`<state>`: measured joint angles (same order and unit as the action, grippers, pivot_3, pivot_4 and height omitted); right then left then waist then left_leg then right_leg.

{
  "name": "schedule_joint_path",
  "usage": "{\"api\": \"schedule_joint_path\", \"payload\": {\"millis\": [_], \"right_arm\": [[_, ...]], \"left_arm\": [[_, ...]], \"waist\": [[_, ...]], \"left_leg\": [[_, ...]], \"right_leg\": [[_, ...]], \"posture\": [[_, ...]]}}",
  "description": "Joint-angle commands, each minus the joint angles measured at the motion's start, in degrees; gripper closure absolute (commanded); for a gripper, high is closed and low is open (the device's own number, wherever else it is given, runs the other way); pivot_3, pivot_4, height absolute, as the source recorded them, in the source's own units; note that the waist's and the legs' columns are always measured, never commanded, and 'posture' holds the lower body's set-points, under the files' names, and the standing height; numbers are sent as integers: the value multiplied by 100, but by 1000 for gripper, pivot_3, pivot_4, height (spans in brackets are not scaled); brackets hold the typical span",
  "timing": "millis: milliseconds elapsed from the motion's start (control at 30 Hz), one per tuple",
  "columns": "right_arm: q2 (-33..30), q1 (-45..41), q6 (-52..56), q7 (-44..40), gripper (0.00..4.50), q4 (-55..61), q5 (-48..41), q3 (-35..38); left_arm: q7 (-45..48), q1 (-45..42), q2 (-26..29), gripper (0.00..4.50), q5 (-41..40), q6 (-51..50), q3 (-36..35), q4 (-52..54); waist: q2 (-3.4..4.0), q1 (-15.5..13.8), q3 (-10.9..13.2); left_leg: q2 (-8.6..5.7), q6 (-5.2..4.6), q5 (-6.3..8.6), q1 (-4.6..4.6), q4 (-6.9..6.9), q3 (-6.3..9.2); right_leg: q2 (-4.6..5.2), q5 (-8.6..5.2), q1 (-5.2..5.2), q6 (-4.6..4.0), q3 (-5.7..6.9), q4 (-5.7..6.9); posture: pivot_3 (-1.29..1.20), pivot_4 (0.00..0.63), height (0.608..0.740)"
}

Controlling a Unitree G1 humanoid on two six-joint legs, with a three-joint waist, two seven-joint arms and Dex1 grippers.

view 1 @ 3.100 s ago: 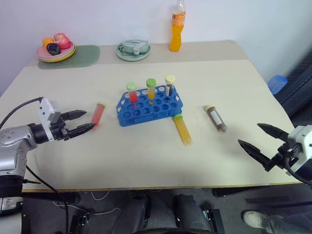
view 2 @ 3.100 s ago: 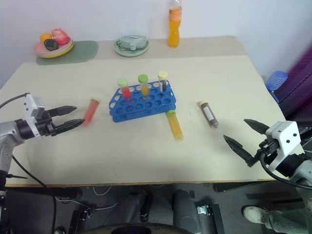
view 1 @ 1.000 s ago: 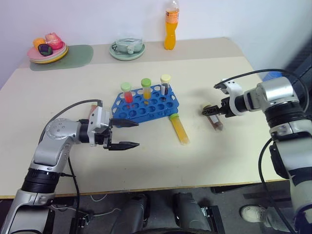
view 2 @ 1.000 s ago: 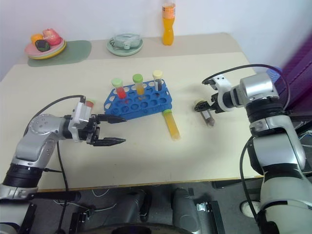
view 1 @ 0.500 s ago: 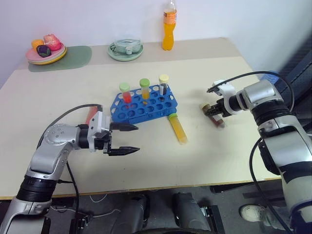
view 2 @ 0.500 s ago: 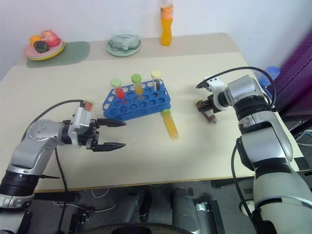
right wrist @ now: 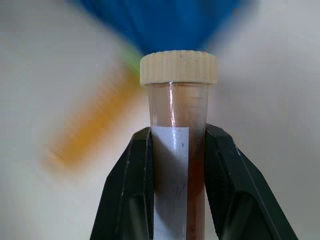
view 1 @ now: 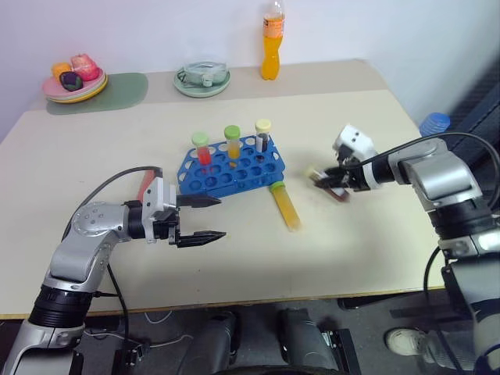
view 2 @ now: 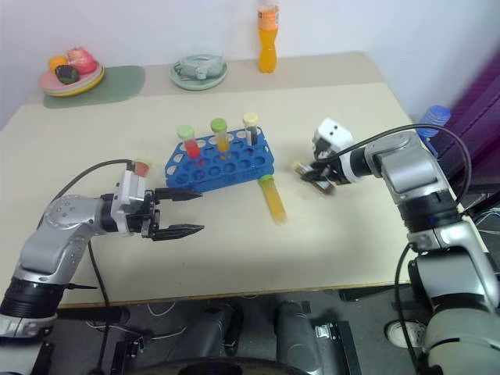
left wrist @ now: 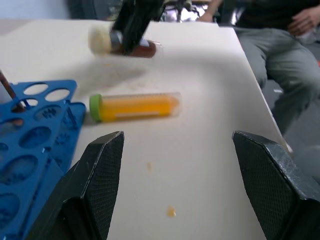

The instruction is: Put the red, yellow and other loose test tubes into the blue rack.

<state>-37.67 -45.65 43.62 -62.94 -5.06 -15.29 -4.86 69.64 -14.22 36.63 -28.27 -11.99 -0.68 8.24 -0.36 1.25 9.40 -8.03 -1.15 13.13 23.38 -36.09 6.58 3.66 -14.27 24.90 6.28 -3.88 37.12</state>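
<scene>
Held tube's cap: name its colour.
Cream, on the brown tube in the right claw; clearest in the right wrist view.

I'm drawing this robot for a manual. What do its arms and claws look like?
Both arms are rounded silver-grey metal shells with black joints and a loose black cable looping alongside. Each wrist carries a small white block. The left claw and right claw each have two black, pointed, tapering fingers; the pads are finely cross-hatched.

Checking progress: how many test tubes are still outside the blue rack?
3. The brown tube is gripped in the right hand, the yellow tube lies just right of the blue rack, and the red tube is partly hidden behind the left hand.
</scene>
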Motion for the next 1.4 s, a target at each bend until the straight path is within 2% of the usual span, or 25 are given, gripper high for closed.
{"api": "schedule_joint_path", "payload": {"millis": [33, 200, 500, 867, 1133, 1400], "right_arm": [[688, 153, -814, 738, 3690, 516, -373, 655], [1954, 145, -2522, 1757, 3690, -110, -262, 921], [3110, 135, -4398, 2455, 3690, -1376, 6, 706], [3564, 403, -5320, 2612, 3690, -2386, 126, 666], [3559, 254, -6206, 2870, 3690, -3541, 339, 795], [3404, 424, -6363, 2782, 3690, -3380, 152, 959]], "left_arm": [[-162, 59, -75, 985, -45, 189, -212, -69], [-344, 110, -162, 985, -46, 293, -350, -198], [-854, 214, -308, 985, -132, 328, -738, -268], [-1454, 378, -461, 985, -53, 446, -1129, -233], [-1889, 499, -605, 985, -29, 510, -1159, -77], [-2002, 541, -622, 985, -52, 544, -1150, -80]], "waist": [[-3, -28, -2], [-6, -61, -3], [-5, -8, -3], [-4, -9, -3], [-3, -6, -4], [-2, -11, -4]], "left_leg": [[0, 0, 0, 0, -1, 0], [-3, 1, -2, 0, -6, 1], [-2, 20, -13, -2, 0, 0], [-2, 25, -16, -2, 0, 0], [-2, 29, -18, -7, 1, 0], [-2, 27, -17, -10, -1, 1]], "right_leg": [[0, 0, 0, 0, 0, 1], [1, 2, -5, -2, 2, -1], [-4, 2, 3, -4, 11, 5], [-6, 2, 5, -4, 11, 8], [-8, 3, 1, -5, 11, 9], [-8, 3, -3, -5, 12, 9]], "posture": [[0, 150, 740], [0, 150, 740], [0, 150, 740], [0, 150, 740], [0, 150, 740], [0, 150, 740]]}}
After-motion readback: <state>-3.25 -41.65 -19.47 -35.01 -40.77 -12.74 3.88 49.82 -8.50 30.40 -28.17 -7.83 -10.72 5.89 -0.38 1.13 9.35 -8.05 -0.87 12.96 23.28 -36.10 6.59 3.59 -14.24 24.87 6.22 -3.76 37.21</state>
